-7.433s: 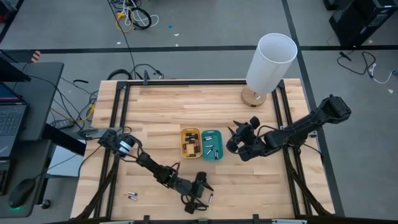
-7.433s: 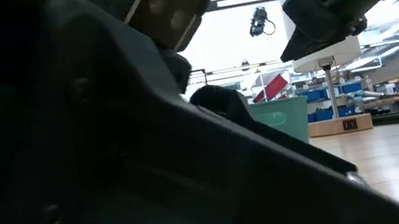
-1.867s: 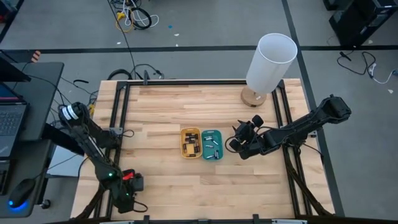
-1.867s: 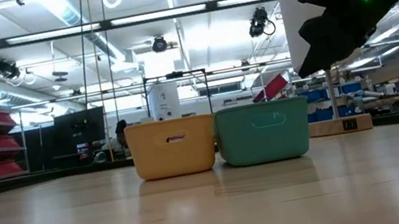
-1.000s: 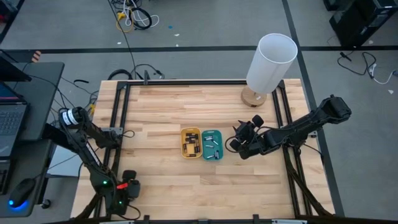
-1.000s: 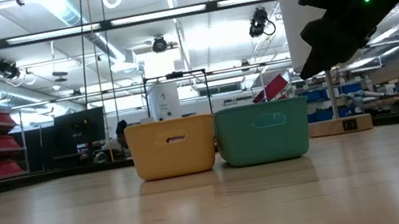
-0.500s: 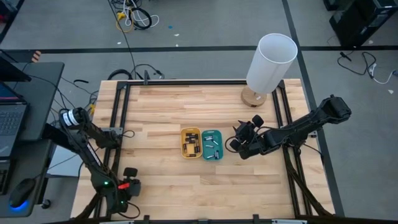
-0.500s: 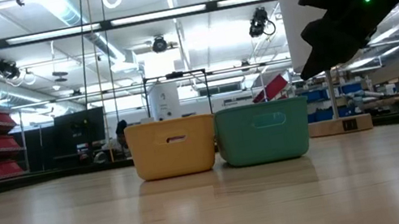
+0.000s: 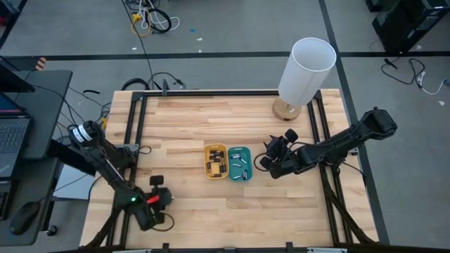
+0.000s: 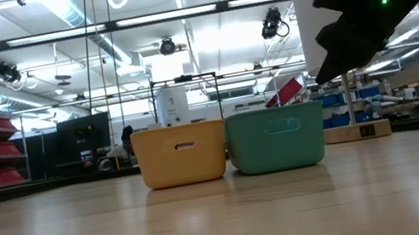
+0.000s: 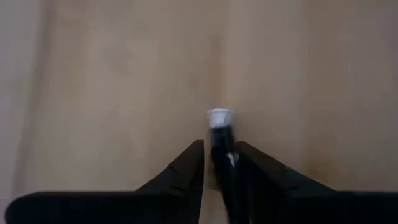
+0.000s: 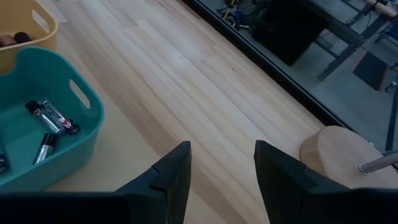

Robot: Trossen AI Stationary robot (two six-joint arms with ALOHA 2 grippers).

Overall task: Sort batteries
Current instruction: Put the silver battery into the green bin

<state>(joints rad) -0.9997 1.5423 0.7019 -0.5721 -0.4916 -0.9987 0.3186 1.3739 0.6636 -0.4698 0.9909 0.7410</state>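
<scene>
Most of the sorting looks done. In the high view, at the centre of the frame, the yellow tray [image 9: 215, 161] and the teal tray [image 9: 240, 163] sit side by side on the desk [image 9: 211, 119], touching, and each already holds several batteries [image 9: 239, 166]. The right wrist view shows at least two slim dark-and-silver cells lying on the teal tray's floor.

No loose cells are plain on the bare wood in the high view, though things that small could escape that camera.

One cell is in hand. The left gripper [image 9: 156, 199] is at the lower left of the high view, well apart from the trays; in its wrist view the two dark fingers are clenched on a slim dark battery [image 11: 222, 146] whose silvery end pokes out beyond the tips, above bare wood. What remains, as I judge it, is to carry this cell to the tray that matches its size and release it there.

The right gripper [image 9: 268, 163] waits just beside the teal tray, right of centre, its fingers parted and holding nothing.
</scene>
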